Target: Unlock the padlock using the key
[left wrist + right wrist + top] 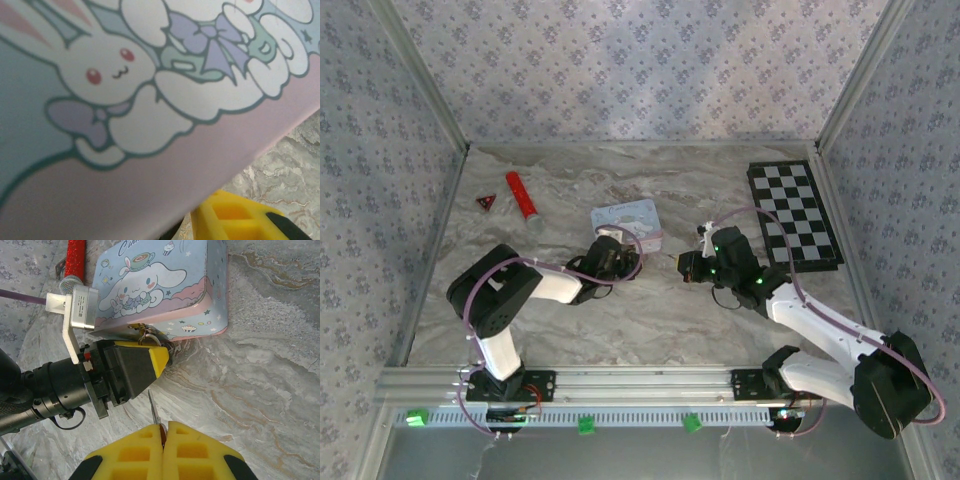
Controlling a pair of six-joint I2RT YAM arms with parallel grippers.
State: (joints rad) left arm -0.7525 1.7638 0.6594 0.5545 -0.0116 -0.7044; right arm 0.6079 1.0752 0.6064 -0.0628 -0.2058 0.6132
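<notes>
The padlock (pixel 146 334) is a tiny metal block with a small shackle, hanging at the front edge of the pale blue cartoon tin (pixel 165 285). My left gripper (pixel 159 359) has its black and yellow fingers pressed up against that edge, just below the padlock. In the left wrist view the tin lid (pixel 125 100) is very close and one yellow finger (pixel 235 220) pokes out beneath it; how far its jaws stand apart is hidden. My right gripper (pixel 164 432) is shut on the key (pixel 153 407), whose thin blade points up toward the padlock, a short way off it.
A red cylinder (pixel 522 195) and a small red triangle (pixel 485 202) lie at the back left. A black-and-white checkerboard (pixel 793 215) sits at the right. Both arms meet near the tin (pixel 630 218) at the table's middle. Patterned walls close three sides.
</notes>
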